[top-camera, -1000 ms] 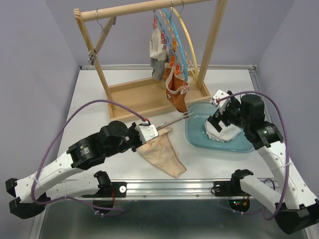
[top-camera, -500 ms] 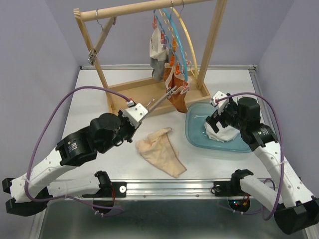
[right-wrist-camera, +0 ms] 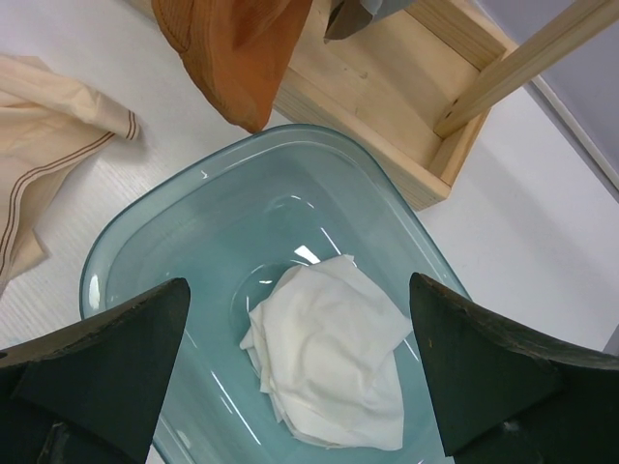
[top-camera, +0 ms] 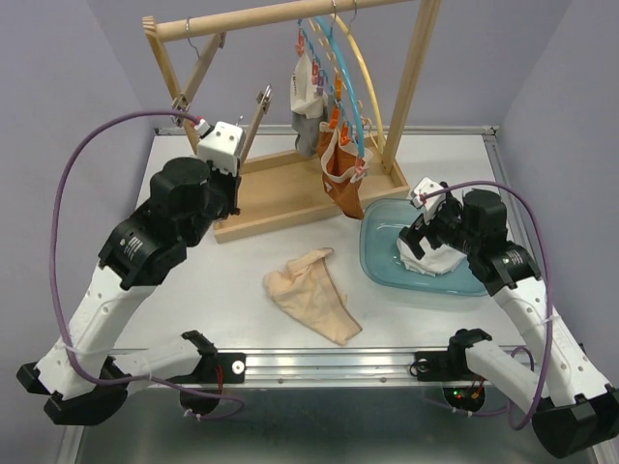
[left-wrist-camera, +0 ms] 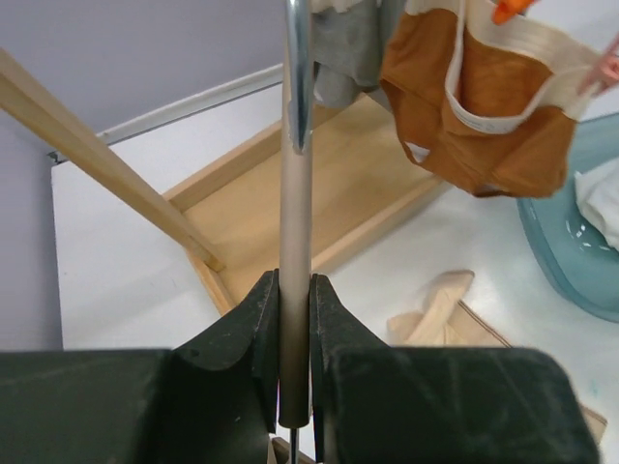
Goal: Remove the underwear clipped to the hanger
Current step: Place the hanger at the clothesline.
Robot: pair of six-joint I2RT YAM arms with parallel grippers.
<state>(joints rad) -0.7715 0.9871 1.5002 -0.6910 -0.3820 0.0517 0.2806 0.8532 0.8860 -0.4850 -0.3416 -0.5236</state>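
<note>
Orange-brown underwear (top-camera: 345, 188) near, right of left claw (top-camera: 262, 95)

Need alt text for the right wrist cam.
The open right claw hovers over a translucent blue tub holding crumpled white underwear. Orange-brown underwear hangs at top, beige underwear lies on the table at left, wooden rack base top right.

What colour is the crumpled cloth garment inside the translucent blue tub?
The garment is white, clearest in right wrist view.

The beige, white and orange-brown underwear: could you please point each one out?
beige underwear (top-camera: 308, 295): top view, middle of the cloth.
white underwear (right-wrist-camera: 334, 372): right wrist view, middle of the bundle.
orange-brown underwear (left-wrist-camera: 503, 159): left wrist view, lower panel.
</note>
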